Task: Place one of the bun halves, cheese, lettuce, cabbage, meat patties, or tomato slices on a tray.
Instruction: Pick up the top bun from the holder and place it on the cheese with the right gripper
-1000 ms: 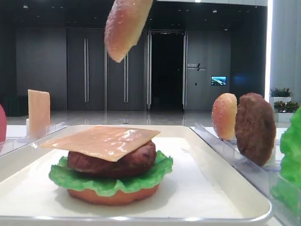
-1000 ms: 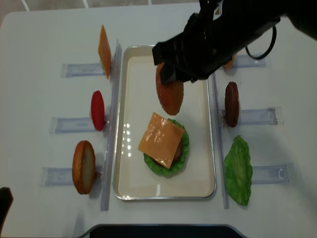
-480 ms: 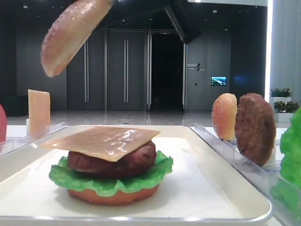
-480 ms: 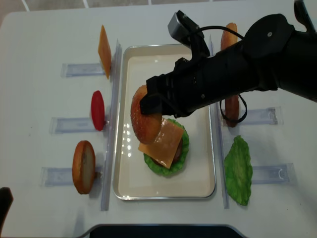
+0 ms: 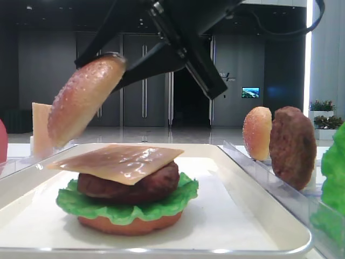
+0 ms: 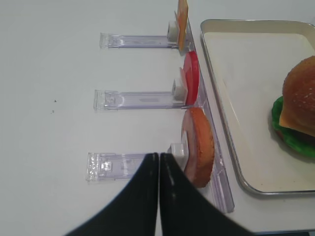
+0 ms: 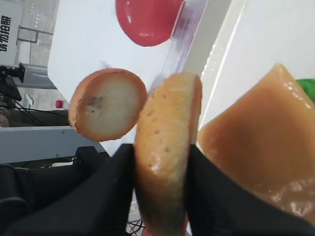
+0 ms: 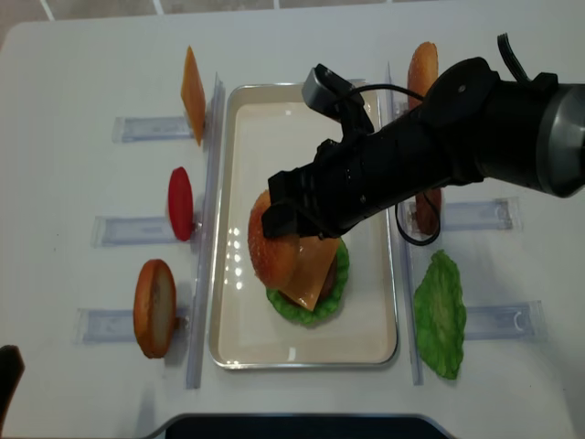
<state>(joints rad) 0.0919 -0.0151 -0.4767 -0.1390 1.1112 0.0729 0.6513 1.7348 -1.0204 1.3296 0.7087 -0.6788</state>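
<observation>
Pincer (image 7: 160,196) tips hidden behind clamped bun (image 7: 165,147).

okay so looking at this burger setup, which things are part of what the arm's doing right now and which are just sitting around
In use:
- right gripper, shut on the sesame bun top
- stacked burger with cheese slice uppermost
- white tray

Sitting around:
- left gripper, shut and holding nothing
- tomato slice
- spare cheese
- bun half on the left rack
- spare patty
- loose lettuce

White table (image 8: 73,73) carrying white tray (image 8: 228,302), clear acrylic holder strips (image 8: 137,128) w/ spare ingredients both sides.
</observation>
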